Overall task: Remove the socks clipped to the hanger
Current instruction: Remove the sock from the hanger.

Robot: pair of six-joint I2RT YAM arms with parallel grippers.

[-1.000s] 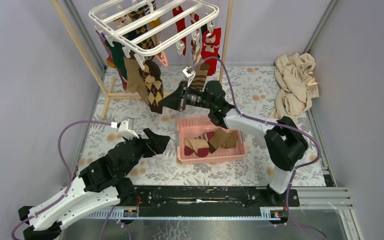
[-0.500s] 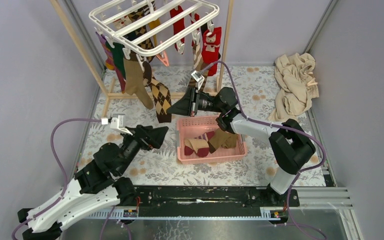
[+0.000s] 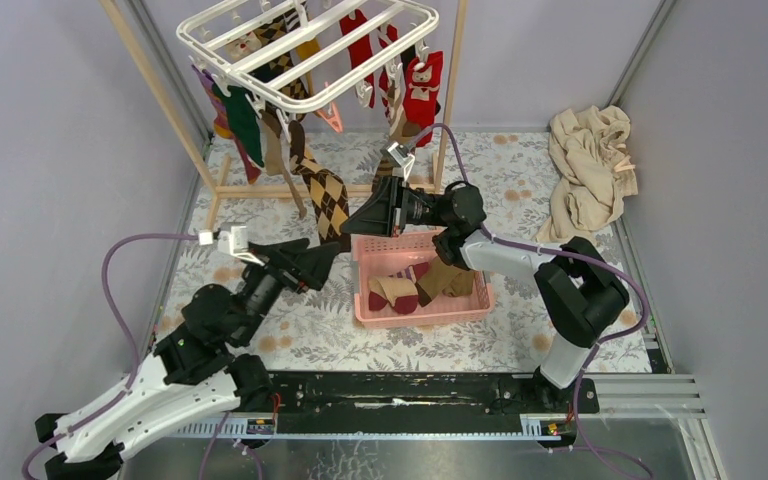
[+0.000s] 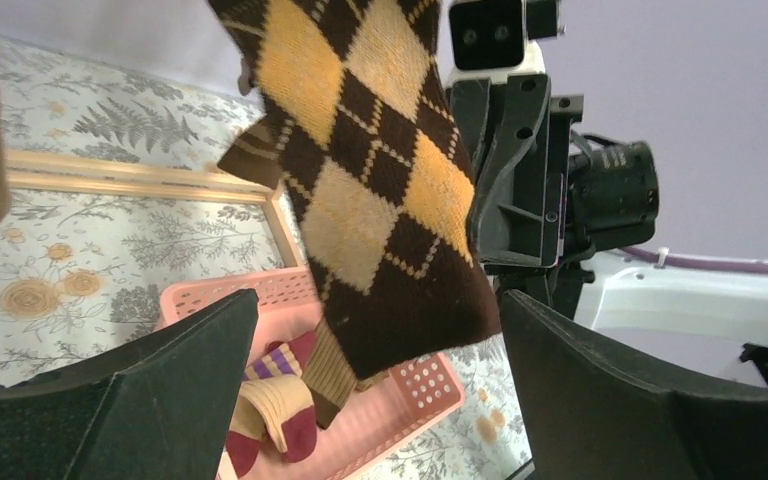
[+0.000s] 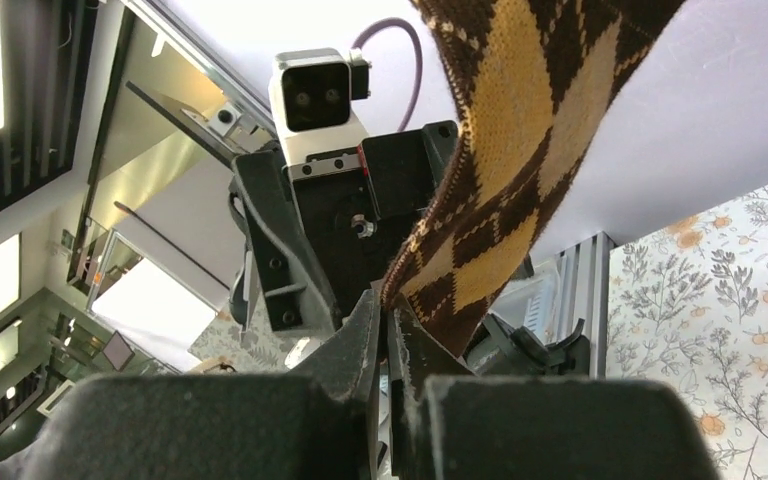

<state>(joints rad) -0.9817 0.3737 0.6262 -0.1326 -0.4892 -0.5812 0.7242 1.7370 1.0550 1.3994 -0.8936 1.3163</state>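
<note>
The white hanger (image 3: 310,45) hangs at the top with several socks clipped to it. A brown and yellow argyle sock (image 3: 326,196) still hangs from it. My right gripper (image 3: 352,228) is shut on this sock's toe end, as the right wrist view (image 5: 388,305) shows, with the sock (image 5: 520,130) running up from the jaws. My left gripper (image 3: 331,256) is open just below and to the left. In the left wrist view the sock (image 4: 380,200) hangs between its spread fingers (image 4: 378,310) without touching them.
A pink basket (image 3: 425,315) with several socks stands under the right arm; it also shows in the left wrist view (image 4: 430,395). A wooden pole frame (image 3: 165,95) holds the hanger. A beige cloth heap (image 3: 590,170) lies at the back right.
My right gripper has drawn the argyle sock's toe to the right and nearer, towards the basket. My left gripper has risen towards the sock's toe and stays open. The hanger has swung slightly.
</note>
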